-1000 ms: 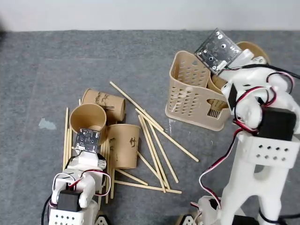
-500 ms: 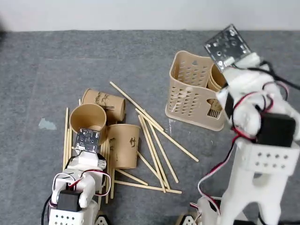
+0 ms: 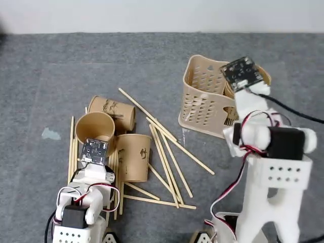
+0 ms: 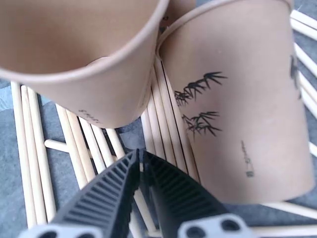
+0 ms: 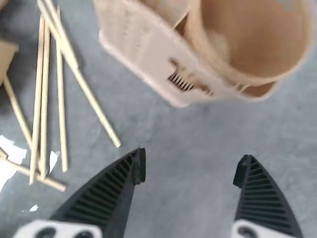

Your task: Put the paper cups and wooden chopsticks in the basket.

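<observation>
The right gripper (image 5: 193,158) is held wide open beside the basket (image 3: 202,109), two paper cups (image 5: 247,44) nested inside. Other cups (image 3: 132,157) and wooden chopsticks (image 3: 163,162) lie at its eight o'clock, by the shut left gripper (image 4: 140,156). One rim should be straddled squarely.

Your tan slotted basket (image 3: 202,101) upright at two o'clock on the table, two paper cups (image 5: 247,39) mouth-up inside it, three more cups (image 3: 133,157) bunched at eight o'clock, two on their sides, pale wooden chopsticks (image 3: 147,114) strewn beside and under them toward centre.
</observation>
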Robot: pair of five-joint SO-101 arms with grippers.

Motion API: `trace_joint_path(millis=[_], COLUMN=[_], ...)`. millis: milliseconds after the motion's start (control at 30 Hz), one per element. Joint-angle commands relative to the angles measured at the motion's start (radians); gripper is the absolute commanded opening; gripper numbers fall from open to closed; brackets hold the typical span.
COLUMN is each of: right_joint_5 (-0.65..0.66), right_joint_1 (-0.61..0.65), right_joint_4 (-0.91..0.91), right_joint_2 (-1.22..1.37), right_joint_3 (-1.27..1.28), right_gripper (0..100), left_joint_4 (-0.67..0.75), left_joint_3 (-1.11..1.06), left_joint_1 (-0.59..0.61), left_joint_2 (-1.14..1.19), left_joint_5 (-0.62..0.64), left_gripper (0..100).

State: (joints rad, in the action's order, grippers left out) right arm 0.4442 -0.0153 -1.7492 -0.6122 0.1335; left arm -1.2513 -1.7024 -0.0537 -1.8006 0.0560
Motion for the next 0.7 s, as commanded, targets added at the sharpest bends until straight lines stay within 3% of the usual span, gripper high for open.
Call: trace_joint_path(millis=[0,333,533,667], right_joint_5=[-0.012,-0.015,-0.115,-0.203], right_joint_1=[0.012,0.079,0.122,0.245], right_joint_4=[0.004,-0.027,-0.004,0.047], right_joint_2=[-0.031,-0.031,-0.031,-0.021], right_joint_3=[0.054,0.120,0.123,0.121], right_gripper=[29.9,29.9,29.9,29.9], left_joint_4=[-0.003,-0.006,-0.066,0.020], left_joint_3=[0.019,0.068,0.272,0.303], left_joint_1=[0.005,0.008,0.227,0.400], left_joint_2=[-0.011,-0.011,-0.011,-0.011], left_joint_5=[-0.006,-0.012,-0.161,-0.218], left_gripper=[1,1,1,1])
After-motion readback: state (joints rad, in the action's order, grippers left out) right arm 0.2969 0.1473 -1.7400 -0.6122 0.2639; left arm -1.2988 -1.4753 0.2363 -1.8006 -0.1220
